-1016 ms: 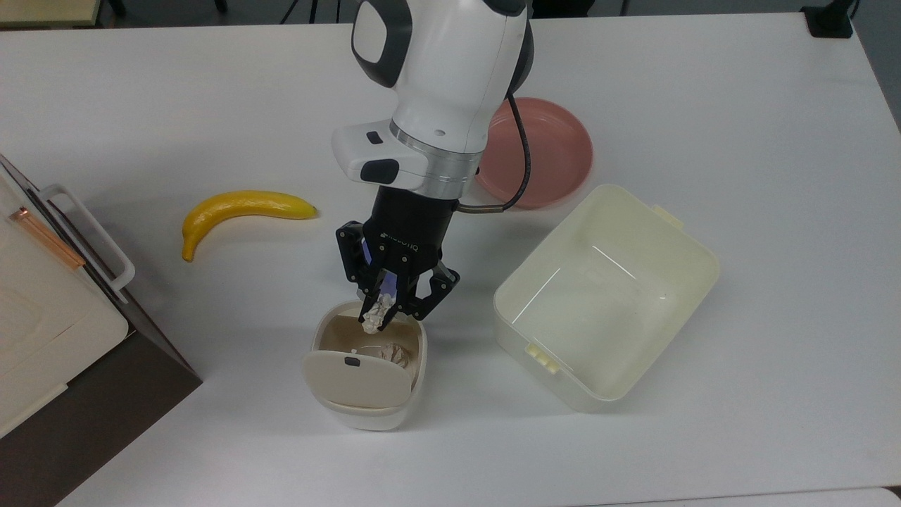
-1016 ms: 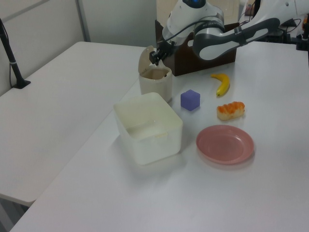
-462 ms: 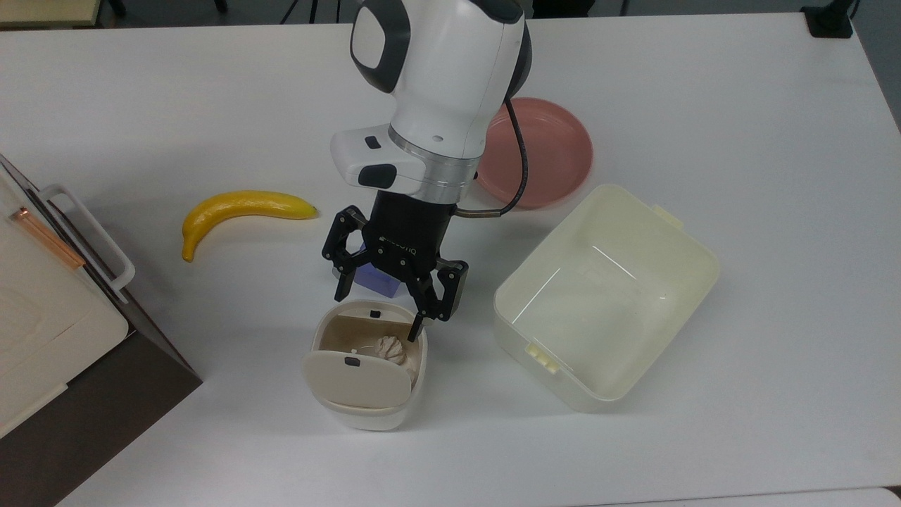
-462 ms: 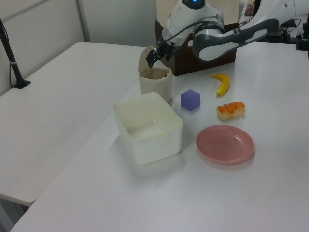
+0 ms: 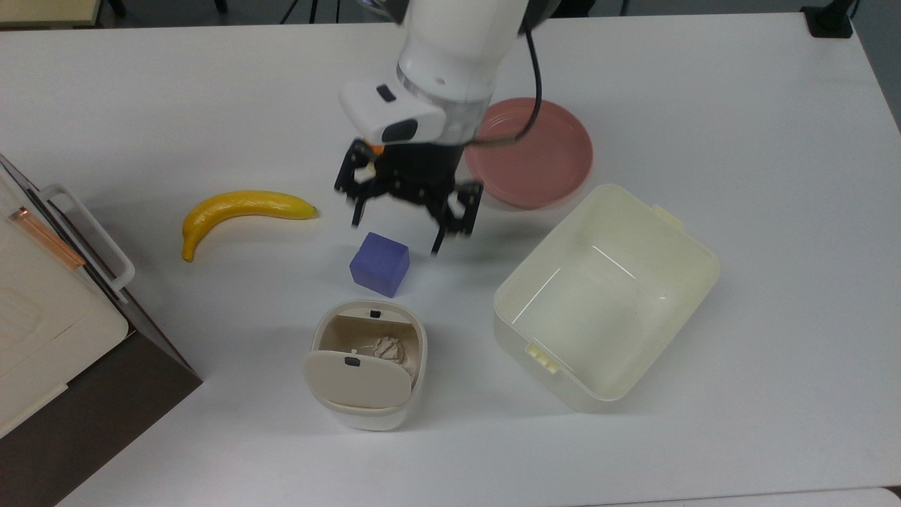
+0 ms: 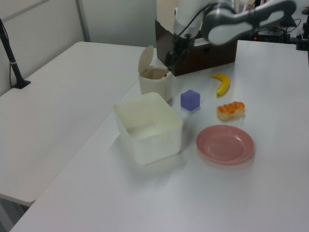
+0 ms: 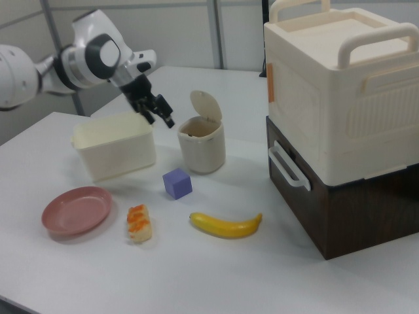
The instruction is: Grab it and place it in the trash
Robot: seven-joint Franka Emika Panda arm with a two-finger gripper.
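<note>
The small crumpled white paper ball [image 5: 389, 348] lies inside the trash [image 5: 366, 417], a cream-beige rounded bin whose flap lid [image 5: 355, 380] is tipped open. My gripper [image 5: 395, 236] is open and holds nothing. It hangs in the air above the purple cube [image 5: 380, 264], away from the bin toward the top view's top. In the right view the gripper [image 7: 161, 118] is up and to the left of the trash [image 7: 201, 152], fingers spread. In the left view the trash [image 6: 155, 83] stands with its lid raised.
A large cream rectangular tub [image 5: 693, 264] sits to the top view's right of the bin. A pink plate [image 5: 542, 158], a banana [image 5: 239, 210] and a toy bread loaf [image 7: 139, 222] lie around. A brown and cream box [image 7: 340, 118] stands at the top view's left edge.
The gripper opened over the bin and let the paper ball fall inside. It then rose and moved toward the top view's top, uncovering the purple cube.
</note>
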